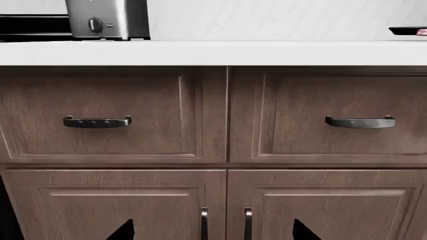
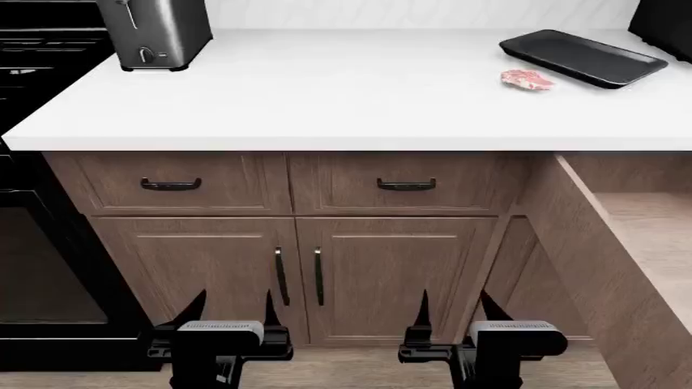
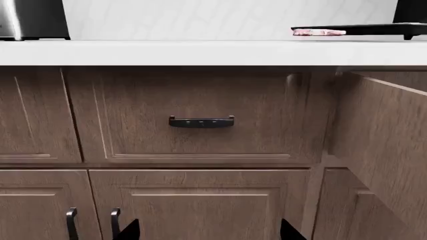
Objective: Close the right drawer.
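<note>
The right drawer (image 2: 605,267) stands pulled far out of the cabinet at the right of the head view. I see its brown wood side wall and part of its empty inside; its front and handle are out of view. The same side wall (image 3: 393,140) fills the edge of the right wrist view. My left gripper (image 2: 233,304) and right gripper (image 2: 454,306) hang low in front of the cabinet doors, both open and empty. The right gripper is left of the drawer's side wall, apart from it. Both grippers' fingertips (image 1: 123,231) (image 3: 130,231) show wide apart in the wrist views.
Two narrower shut drawer fronts (image 2: 171,182) (image 2: 406,182) sit under the white counter (image 2: 324,97), above two cabinet doors (image 2: 378,275). A toaster (image 2: 157,32), a black tray (image 2: 584,57) and a piece of meat (image 2: 527,79) rest on the counter. A black oven (image 2: 32,243) stands at left.
</note>
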Controlling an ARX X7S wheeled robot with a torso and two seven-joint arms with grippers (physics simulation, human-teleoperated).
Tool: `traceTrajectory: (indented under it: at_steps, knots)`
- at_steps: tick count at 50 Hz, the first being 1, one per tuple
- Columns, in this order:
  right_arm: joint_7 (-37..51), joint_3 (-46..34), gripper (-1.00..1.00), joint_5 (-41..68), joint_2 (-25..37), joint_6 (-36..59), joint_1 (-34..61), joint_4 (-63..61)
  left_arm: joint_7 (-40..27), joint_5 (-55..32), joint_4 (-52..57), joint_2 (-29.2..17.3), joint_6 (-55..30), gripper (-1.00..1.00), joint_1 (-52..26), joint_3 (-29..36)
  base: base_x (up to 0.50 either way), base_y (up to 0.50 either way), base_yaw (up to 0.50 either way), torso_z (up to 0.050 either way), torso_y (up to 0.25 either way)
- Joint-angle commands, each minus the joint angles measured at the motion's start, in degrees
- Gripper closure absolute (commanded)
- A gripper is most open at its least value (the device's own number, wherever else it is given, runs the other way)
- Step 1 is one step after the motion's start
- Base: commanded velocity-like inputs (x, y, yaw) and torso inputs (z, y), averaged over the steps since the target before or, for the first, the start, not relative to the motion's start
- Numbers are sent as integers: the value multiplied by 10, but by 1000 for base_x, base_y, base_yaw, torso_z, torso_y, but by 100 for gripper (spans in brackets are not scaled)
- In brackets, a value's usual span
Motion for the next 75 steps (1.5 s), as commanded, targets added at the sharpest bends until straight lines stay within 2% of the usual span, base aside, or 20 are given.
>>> traceTrajectory:
  at_steps: [1, 13, 19, 25, 32, 35, 36, 37, 38, 39, 41, 42, 43, 44, 45, 47, 48, 51, 61, 75]
  knots:
    - [15, -12, -100, 6, 8, -1, -3, -7, -7, -14, -3, -9, -2, -100, 1, 11, 0, 0, 0, 0, 0]
    - [43, -38, -100, 23, 26, 10, -6, -11, -37, -18, 30, -31, -29, -100, 4, 32, 0, 0, 0, 0, 0]
    - [56, -42, -100, 31, 32, 54, -11, -59, -51, -13, 104, -41, -99, -100, 13, 38, 0, 0, 0, 0, 0]
    - [78, -44, -100, 38, 40, 176, -20, -197, -61, -12, 294, -54, -282, -100, 4, 39, 0, 0, 0, 0, 0]
    - [98, -54, -100, 51, 46, 415, 48, -389, -61, -15, 458, -66, -522, -100, -71, 44, 0, 0, 0, 0, 0]
    - [107, -61, -100, 56, 47, 549, 120, -464, -55, -30, 526, -57, -675, -100, -162, 22, 0, 0, 0, 0, 0]
    - [107, -39, -100, 72, 37, 635, 206, -527, -53, -37, 583, -54, -761, -100, -248, 27, 0, 0, 0, 0, 0]
    - [107, -36, -100, 75, 36, 718, 231, -541, -52, -41, 597, -52, -847, -100, -325, 28, 0, 0, 0, 0, 0]
    - [104, -23, -100, 82, 31, 764, 264, -553, -56, -62, 592, -53, -900, -100, -341, 22, 0, 0, 0, 0, 0]
    - [106, -21, -100, 84, 34, 810, 300, -566, -91, -118, 584, -69, -900, -100, -353, 14, 0, 0, 0, 0, 0]
    - [278, -149, -100, 256, 206, 643, 472, -418, -263, -290, 431, -241, -728, -100, -525, 164, 0, 0, 0, 0, 0]
    - [364, -235, -100, 341, 292, 557, 558, -426, -349, -376, 436, -327, -642, -100, -611, 236, 0, 0, 0, 0, 0]
    - [450, -257, -100, 427, 378, 522, 644, -426, -435, -462, 438, -413, -556, -100, -697, 237, 0, 0, 0, 0, 0]
    - [536, -258, -100, 513, 438, 521, 704, -427, -521, -548, 439, -499, -470, -100, -718, 237, 0, 0, 0, 0, 0]
    - [621, -259, -100, 599, 439, 520, 706, -426, -607, -634, 441, -519, -465, -100, -720, 235, 0, 0, 0, 0, 0]
    - [793, -260, -100, 771, 441, 519, 710, -426, -779, -806, 442, -518, -465, -100, -719, 236, 0, 0, 0, 0, 0]
    - [876, -259, -100, 857, 442, 514, 710, -426, -802, -892, 442, -518, -464, -100, -718, 236, 0, 0, 0, 0, 0]
    - [881, -263, -100, 1087, 445, 513, 721, -428, -807, -1120, 445, -519, -461, -100, -725, 235, 0, 0, 0, 0, 0]
    - [876, -271, -100, 1092, 457, 508, 733, -431, -797, -1124, 448, -519, -447, -100, -722, 226, 0, 0, 0, 0, 0]
    - [855, -277, -100, 1084, 468, 509, 736, -435, -774, -1114, 449, -518, -435, -100, -708, 215, 0, 0, 0, 50, 0]
